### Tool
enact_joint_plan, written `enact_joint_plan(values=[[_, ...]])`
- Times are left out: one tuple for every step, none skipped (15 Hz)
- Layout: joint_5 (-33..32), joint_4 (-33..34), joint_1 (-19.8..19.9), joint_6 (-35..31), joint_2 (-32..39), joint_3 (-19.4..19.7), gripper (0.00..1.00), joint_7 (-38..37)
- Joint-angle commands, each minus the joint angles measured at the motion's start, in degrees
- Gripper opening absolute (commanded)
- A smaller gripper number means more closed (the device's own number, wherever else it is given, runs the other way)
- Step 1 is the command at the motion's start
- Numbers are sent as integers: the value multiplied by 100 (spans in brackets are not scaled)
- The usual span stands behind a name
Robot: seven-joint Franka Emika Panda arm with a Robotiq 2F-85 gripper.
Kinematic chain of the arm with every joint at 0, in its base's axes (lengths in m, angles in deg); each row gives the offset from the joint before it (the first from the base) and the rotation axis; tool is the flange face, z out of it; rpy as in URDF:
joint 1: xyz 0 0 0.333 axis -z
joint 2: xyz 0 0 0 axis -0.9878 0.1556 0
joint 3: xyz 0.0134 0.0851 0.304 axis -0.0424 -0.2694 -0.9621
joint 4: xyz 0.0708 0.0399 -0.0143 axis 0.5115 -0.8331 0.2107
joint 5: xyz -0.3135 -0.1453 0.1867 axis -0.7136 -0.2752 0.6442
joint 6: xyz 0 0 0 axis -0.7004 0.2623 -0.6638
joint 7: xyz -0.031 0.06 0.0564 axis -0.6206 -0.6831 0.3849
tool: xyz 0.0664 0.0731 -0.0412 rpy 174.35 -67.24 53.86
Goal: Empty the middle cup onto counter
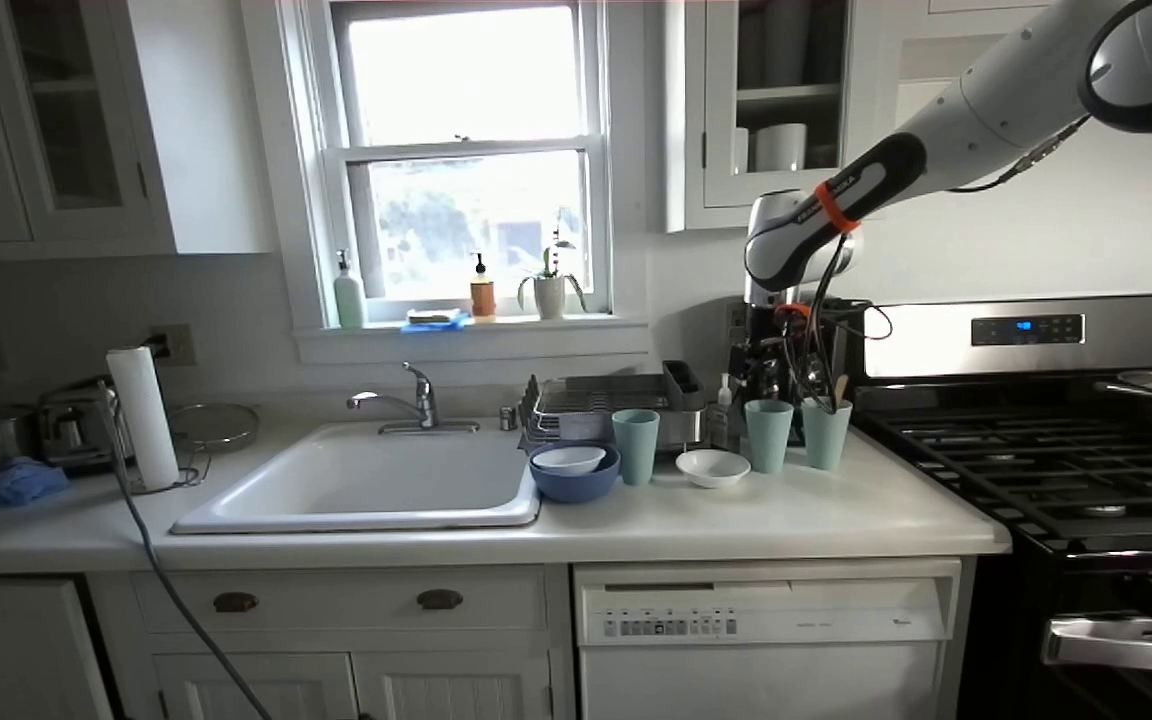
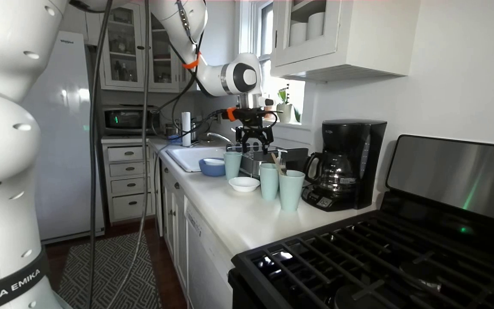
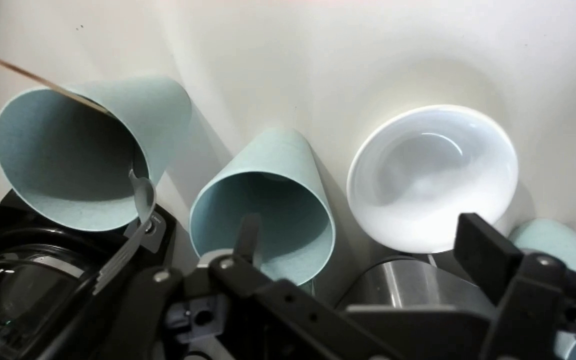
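The middle cup (image 1: 768, 437), a pale teal tumbler, stands upright on the off-white counter (image 1: 736, 525) between two look-alike cups. It also shows in an exterior view (image 2: 269, 182) and in the wrist view (image 3: 293, 155), where its mouth faces the camera. Its inside is dark, and I make out no clear contents. My gripper (image 2: 254, 148) is open and empty, above the cups. In the wrist view the gripper (image 3: 360, 223) has one finger overlapping the middle cup's mouth and the other over the white bowl's edge. I cannot tell whether either touches.
A cup (image 3: 163, 115) holding a wooden utensil and a fork stands beside the middle cup, near the black coffee maker (image 2: 350, 163). A white bowl (image 1: 713, 467) lies between the middle cup and another cup (image 1: 636, 447). A blue bowl (image 1: 576, 487), dish rack (image 1: 601, 390) and sink (image 1: 356, 522) lie beyond.
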Motion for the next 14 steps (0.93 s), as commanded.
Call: enact_joint_plan(values=[[-27,465,23,68,396,4,85,6],[2,528,36,80,470,-5,79,39],[25,582,47,69,524,-14,72,58],[10,629,41,55,580,-5,66,40],[8,683,40,68,629,-5,62,40],[-1,731,37,57,681,3,55,25],[-3,778,40,58,728,9,53,24],[-4,827,43,59,770,13,50,30],[-3,874,46,80,819,19,47,28],[-4,914,50,79,858,25,45,29],[-13,948,48,68,889,35,41,20],[-8,991,53,86,930,40,47,22],[-10,1024,52,94,963,48,48,14],[-14,1054,52,107,989,56,46,6]])
